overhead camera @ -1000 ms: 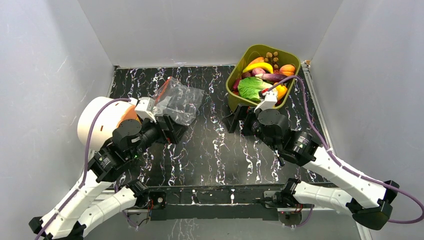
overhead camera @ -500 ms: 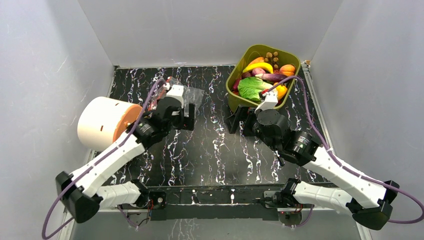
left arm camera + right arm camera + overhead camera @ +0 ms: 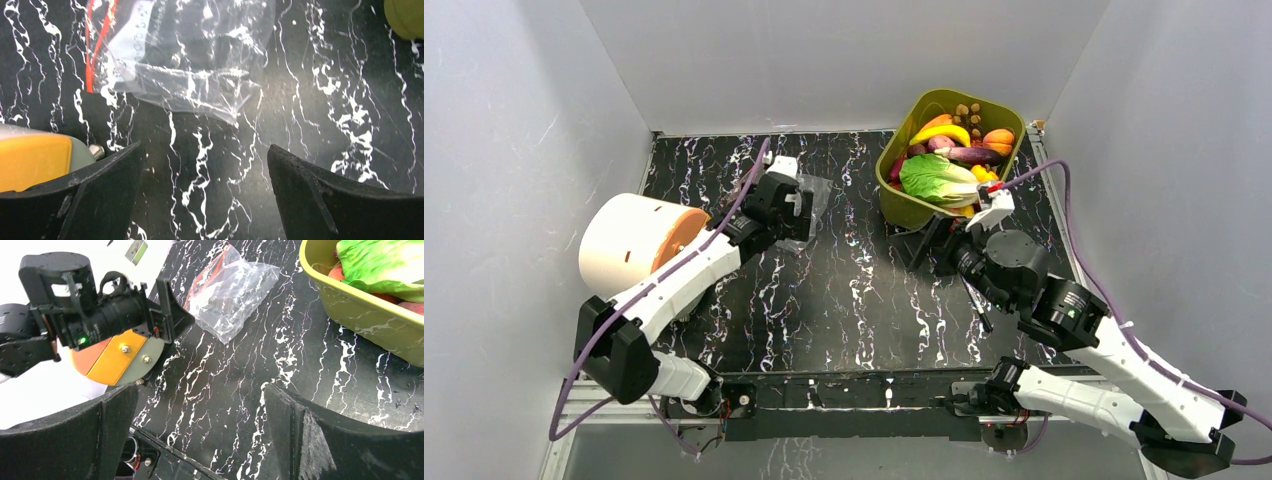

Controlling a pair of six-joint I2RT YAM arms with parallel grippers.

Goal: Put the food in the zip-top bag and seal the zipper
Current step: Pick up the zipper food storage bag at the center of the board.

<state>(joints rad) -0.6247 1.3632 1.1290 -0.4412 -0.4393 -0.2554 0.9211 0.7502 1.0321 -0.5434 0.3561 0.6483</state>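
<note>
Marbled table [image 3: 854, 300] — left pincer [image 3: 202, 165], right pincer [image 3: 200, 410] agape, empty.

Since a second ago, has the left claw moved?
Yes. The left claw moved up the view, toward the back wall and closer to the olive tub.

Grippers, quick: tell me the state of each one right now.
Left gripper: open, holding nothing; the zip-top bag lies just ahead of it.
Right gripper: open, holding nothing, near the olive-green tub.
</note>
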